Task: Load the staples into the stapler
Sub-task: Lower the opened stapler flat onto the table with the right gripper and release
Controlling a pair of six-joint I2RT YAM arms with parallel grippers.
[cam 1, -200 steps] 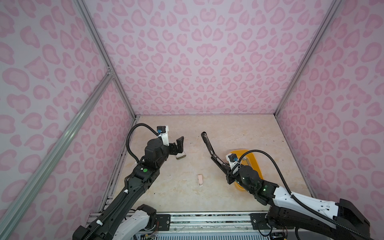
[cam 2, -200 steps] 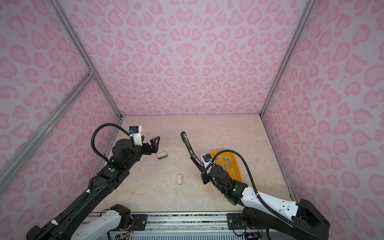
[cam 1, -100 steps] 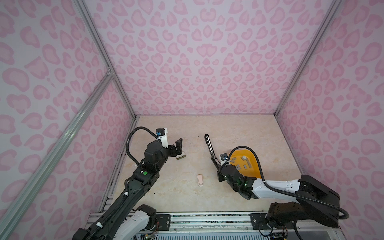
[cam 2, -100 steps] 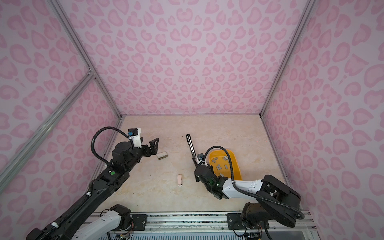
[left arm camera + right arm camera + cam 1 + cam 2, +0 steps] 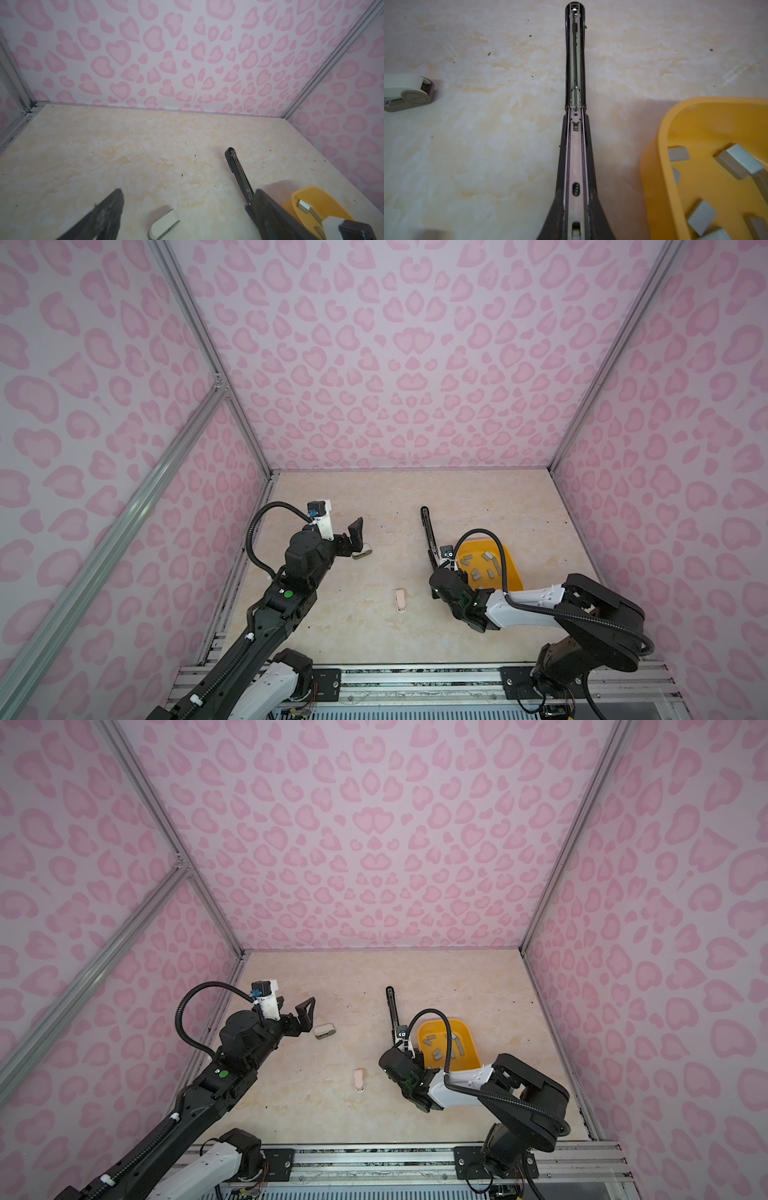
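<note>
A: Top views. Yellow tray [image 5: 476, 549] right of centre on the worktop [image 5: 374, 635]; the staples [image 5: 482, 568] lie loose inside, several grey strips. Black stapler [image 5: 428, 531], swung open, is just left of the tray.
B: Grippers?
A: Right gripper [image 5: 439, 568] is clamped on the stapler's near end. Left gripper [image 5: 294, 1017] is spread wide and empty, by a white stapler [image 5: 361, 554]. A pink stapler [image 5: 400, 599] lies nearer.
B: Left wrist?
A: Nothing between the fingers [image 5: 110, 207].
B: Right wrist?
A: Stapler channel exposed, tray with strips beside it.
</note>
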